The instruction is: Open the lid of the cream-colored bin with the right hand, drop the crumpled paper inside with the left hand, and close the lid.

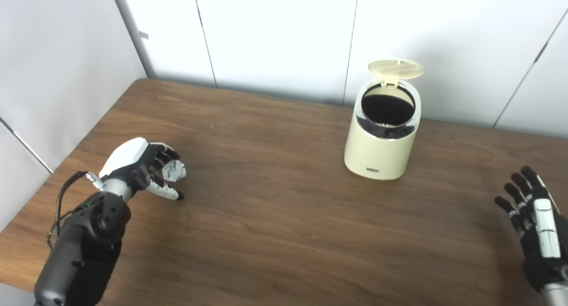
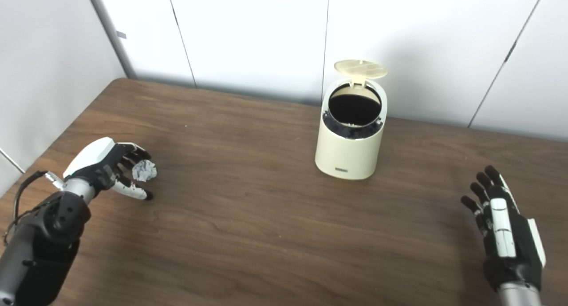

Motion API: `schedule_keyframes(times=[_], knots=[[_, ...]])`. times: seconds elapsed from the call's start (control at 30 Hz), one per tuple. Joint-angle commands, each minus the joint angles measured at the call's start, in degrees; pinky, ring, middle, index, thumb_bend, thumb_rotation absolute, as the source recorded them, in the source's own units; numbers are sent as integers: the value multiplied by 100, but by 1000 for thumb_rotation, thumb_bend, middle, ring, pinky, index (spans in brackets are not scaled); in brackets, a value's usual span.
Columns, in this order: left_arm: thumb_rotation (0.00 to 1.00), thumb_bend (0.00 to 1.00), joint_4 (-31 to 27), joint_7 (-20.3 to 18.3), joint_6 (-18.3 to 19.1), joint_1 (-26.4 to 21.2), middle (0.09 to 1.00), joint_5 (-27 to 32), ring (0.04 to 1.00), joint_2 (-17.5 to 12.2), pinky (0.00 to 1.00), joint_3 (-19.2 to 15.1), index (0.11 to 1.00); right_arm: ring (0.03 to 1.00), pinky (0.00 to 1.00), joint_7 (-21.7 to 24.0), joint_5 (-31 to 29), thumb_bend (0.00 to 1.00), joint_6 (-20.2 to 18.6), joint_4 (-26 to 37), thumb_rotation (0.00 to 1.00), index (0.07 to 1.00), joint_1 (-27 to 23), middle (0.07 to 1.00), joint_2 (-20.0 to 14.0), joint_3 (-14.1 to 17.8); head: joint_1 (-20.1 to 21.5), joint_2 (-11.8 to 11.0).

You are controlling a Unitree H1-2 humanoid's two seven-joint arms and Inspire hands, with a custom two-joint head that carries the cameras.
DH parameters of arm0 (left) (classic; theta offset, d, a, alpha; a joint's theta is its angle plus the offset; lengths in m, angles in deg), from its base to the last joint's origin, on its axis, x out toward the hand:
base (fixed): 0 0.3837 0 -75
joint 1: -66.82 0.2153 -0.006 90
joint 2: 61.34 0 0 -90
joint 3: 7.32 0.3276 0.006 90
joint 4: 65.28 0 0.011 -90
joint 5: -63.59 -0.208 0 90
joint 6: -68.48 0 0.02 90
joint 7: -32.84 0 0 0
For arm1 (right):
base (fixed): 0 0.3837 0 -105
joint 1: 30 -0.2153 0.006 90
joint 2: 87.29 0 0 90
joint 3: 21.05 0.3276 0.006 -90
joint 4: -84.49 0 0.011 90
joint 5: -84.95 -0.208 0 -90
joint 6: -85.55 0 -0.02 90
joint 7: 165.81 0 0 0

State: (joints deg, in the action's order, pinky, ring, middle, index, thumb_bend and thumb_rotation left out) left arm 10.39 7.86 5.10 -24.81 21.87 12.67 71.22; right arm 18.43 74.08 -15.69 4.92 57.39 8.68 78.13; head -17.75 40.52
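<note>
The cream-colored bin (image 1: pixel 379 146) stands upright at the back of the wooden table, right of centre. Its round lid (image 1: pixel 395 69) is flipped up on the rear hinge, and the dark inside shows. A grey-white crumpled paper (image 1: pixel 174 170) lies at the table's left. My left hand (image 1: pixel 142 166) is low at the paper, with its fingers curled over it and the thumb stretched out just below, a small gap away. My right hand (image 2: pixel 503 228) rests open near the front right edge, fingers spread and pointing away, well clear of the bin.
The brown wooden table (image 1: pixel 275 217) runs back to white wall panels behind and on the left. A cable loops off my left wrist (image 1: pixel 66 190). A wide stretch of bare wood lies between the paper and the bin.
</note>
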Motion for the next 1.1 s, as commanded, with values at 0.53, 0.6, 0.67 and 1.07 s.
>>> schedule_keyframes(times=[0.53,0.6,0.67,1.07], knots=[[0,515,59,-46,23,-291,531,-140,524,-143,477,-22,470,948,864,-1,-140,513,76,220,809,932,-150,946,-20,40,61,116],[0,504,61,-64,24,-293,524,-131,463,-177,468,6,466,945,867,-5,-106,513,94,214,814,916,-155,942,-47,23,83,149],[0,502,56,-99,24,-292,524,-108,443,-210,459,29,464,940,859,-7,-86,509,140,176,823,907,-167,935,-61,25,83,149],[0,501,-173,-583,28,-336,511,-470,417,-50,427,-164,478,921,853,55,-162,506,235,11,839,871,-183,907,-87,85,72,187]])
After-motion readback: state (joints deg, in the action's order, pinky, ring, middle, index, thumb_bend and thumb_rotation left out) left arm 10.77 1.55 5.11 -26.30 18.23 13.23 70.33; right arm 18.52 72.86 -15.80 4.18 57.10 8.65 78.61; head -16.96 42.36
